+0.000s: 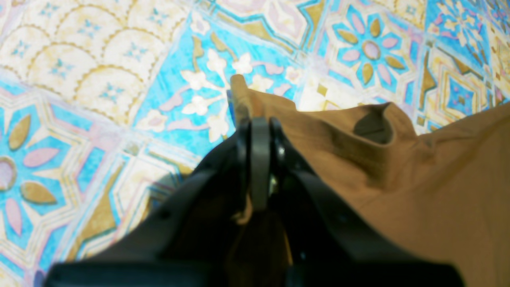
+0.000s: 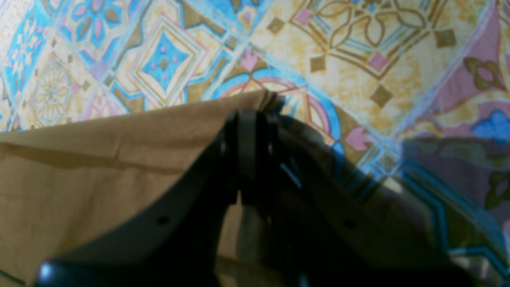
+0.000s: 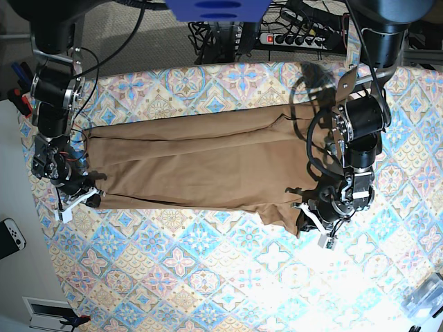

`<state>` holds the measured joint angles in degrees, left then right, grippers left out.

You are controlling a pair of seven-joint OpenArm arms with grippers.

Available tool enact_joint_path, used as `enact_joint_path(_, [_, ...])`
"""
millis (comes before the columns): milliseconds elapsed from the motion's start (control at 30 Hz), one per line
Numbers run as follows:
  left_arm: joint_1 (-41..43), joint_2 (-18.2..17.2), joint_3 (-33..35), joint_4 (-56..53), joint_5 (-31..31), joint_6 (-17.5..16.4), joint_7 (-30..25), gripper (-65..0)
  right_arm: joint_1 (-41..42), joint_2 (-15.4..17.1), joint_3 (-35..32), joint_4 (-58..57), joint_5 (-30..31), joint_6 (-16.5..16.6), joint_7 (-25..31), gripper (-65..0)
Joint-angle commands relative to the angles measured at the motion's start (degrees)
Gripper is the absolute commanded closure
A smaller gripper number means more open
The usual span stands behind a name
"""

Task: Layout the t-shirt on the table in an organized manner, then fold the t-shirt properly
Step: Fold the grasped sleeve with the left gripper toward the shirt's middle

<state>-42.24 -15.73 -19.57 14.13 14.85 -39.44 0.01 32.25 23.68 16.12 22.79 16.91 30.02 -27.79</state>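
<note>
Cloth of the t-shirt (image 3: 201, 162) is spread lengthwise across the table (image 3: 208, 277) in the base view, a long tan-brown band running from one side of the patterned covering to the other, with a few long creases along it. At the view's left end a corner of the fabric is pinched by the right gripper (image 3: 88, 196), whose fingers are closed on the edge. In the right wrist view the same grip is seen close up: the right gripper (image 2: 255, 115) is clamped on a bunched corner of the t-shirt (image 2: 99, 167), and the cloth is stretched away from it in a taut straight edge over the table (image 2: 358, 59).

At the base view's right end the left gripper (image 3: 304, 211) is set at the lower corner of the shirt, where the fabric hangs down in a short flap. In the left wrist view the left gripper (image 1: 259, 127) is pressed shut on a folded edge of the t-shirt (image 1: 418, 191), a narrow tip of cloth sticking out past the fingertips. The fabric beside it is rumpled into a raised fold above the table (image 1: 99, 79).
</note>
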Motion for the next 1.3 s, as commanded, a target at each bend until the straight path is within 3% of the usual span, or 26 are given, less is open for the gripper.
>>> enact_joint_path(0, [-2.11,-0.14,-0.08,1.74,-1.01,-0.56,-1.20,0.0,0.85,0.71,-0.08,0.29,-1.04,0.09,-2.14,0.0])
enact_joint_path(300, [-1.50,0.03,-0.25,6.40,-1.09,-0.56,-0.76,0.0,0.85,0.71,-0.08,1.70,-1.04,0.09,-2.32,0.0])
enact_joint_path(500, [-0.27,-0.05,-0.25,6.57,-1.09,-0.56,-0.67,0.0,0.85,0.63,0.10,15.85,-1.04,0.09,-8.03,0.0])
enact_joint_path(600, [-0.09,0.03,-0.25,6.66,-2.15,-0.56,2.23,0.0,0.67,0.63,0.36,22.80,-1.04,0.09,-10.93,0.0])
enact_joint_path(733, [1.23,-0.23,0.10,9.65,-8.21,-0.56,7.15,0.0,-1.61,0.63,0.45,23.94,-1.04,0.09,-12.08,0.0])
enact_joint_path(933, [9.49,1.35,0.45,32.42,-11.03,-0.56,22.89,0.0,-1.96,0.63,0.45,23.76,-1.04,0.09,-11.99,0.0])
enact_joint_path(1067, [17.93,2.50,2.30,49.39,-11.03,-0.56,27.11,0.0,-2.05,0.63,0.54,23.59,-1.04,0.09,-11.90,0.0])
enact_joint_path(1267, [23.73,2.41,3.79,59.85,-11.29,-0.56,32.47,0.0,-2.05,0.63,0.28,23.50,-1.04,0.09,-11.90,0.0])
